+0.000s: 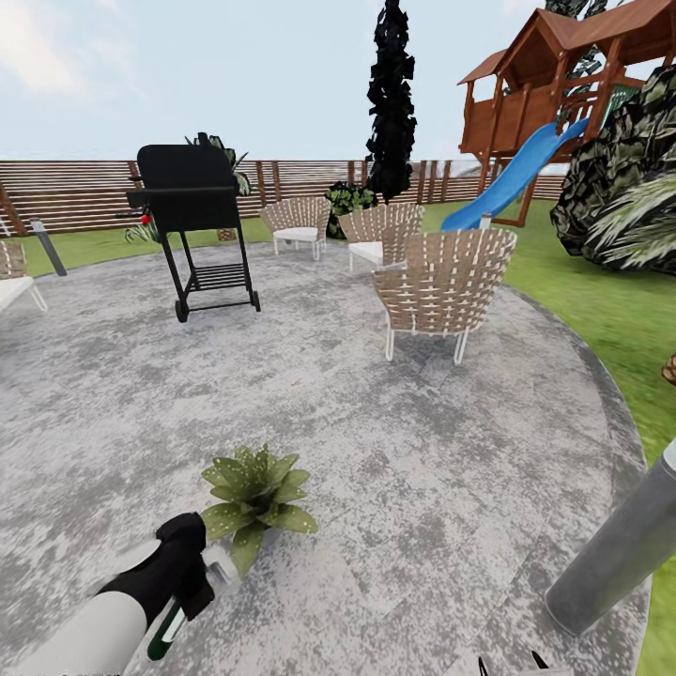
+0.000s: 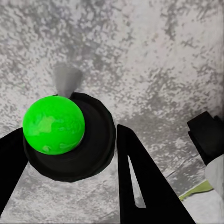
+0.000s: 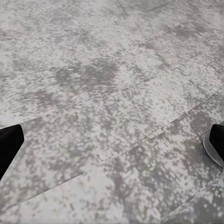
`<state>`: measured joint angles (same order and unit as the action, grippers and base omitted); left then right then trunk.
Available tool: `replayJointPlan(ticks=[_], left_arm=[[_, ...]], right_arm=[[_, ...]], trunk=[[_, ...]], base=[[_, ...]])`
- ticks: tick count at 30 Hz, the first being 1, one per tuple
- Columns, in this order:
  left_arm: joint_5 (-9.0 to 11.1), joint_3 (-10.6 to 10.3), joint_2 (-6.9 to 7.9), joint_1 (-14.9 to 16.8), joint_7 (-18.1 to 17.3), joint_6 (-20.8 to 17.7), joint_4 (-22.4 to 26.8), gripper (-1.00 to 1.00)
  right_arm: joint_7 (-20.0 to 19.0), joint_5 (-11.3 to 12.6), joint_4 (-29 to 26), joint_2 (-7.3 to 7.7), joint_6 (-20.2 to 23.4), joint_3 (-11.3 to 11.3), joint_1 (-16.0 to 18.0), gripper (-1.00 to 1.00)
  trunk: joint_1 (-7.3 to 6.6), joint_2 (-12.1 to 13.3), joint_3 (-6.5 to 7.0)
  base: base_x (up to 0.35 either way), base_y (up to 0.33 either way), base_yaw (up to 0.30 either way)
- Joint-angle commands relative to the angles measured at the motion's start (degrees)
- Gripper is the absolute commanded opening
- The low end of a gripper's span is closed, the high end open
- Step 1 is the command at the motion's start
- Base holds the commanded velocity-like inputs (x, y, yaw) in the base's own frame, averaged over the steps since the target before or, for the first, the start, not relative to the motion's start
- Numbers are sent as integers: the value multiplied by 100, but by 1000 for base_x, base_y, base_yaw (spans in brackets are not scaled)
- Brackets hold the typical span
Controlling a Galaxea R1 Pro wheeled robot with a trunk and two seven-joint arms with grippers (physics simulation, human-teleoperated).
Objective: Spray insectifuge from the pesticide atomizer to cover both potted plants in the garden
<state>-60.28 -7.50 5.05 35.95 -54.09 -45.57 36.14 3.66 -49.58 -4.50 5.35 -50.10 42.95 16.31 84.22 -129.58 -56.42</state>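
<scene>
Left claw [image 1: 192,573] is closed around the atomizer [image 1: 178,615]: dark green body below my fingers, pale head up by the plant. In the left wrist view I look down its length onto a bright green round end in a dark ring, one black finger [image 2: 140,186] on either side. Right claw: two finger tips [image 3: 9,144] sit wide apart at the edges of the right wrist view with bare paving between them, so it is spread and holds nothing.

Plant [image 1: 253,498] sits on the patio [image 1: 422,469] just beyond the left claw; a leaf tip [image 2: 200,189] shows in the left wrist view. I can see one rosette only; I cannot place the second from here.

Risks, as I judge them:
- The nozzle sits almost against the near leaves. Spray from this close may wet one side and miss the far leaves, so cover would be partial.
- Which way the nozzle points is unclear to me. If it is off-axis, the spray goes to the paving.
- The grip looks to be high on the bottle; a slip during a wrist turn would drop it.

Surroundings: grey lamp post [image 1: 620,545] near on the right, well clear of the left arm. Wicker chair [image 1: 441,286], black grill [image 1: 192,221], fence [image 1: 75,192] and slide [image 1: 512,178] stand far off. Nothing lies between claw and plant.
</scene>
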Motion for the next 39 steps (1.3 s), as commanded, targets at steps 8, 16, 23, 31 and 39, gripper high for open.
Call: replayJointPlan(ticks=[8,16,23,31,39], left_arm=[[-43,-15,-29,14,-63,11,221,-100],[-45,-30,-37,1,-58,13,209,-100],[-40,-24,-139,-19,-49,2,195,-100],[-38,-19,-451,-23,-32,2,190,-100],[-46,5,-249,-39,-18,-5,172,-100]], right_arm=[[38,-61,10,1,-9,22,4,100],[34,-61,9,1,-8,20,4,100],[35,-61,8,1,-12,23,4,100],[37,-61,4,1,-15,25,4,100],[38,-61,7,-1,-14,23,4,100]], trunk=[[-1,-2,-5],[-1,-2,-5],[-1,-2,-5],[-1,-2,-5],[-1,-2,-5]], base=[[-120,13,0],[-62,170,0],[0,6,0],[0,0,0],[0,0,0]])
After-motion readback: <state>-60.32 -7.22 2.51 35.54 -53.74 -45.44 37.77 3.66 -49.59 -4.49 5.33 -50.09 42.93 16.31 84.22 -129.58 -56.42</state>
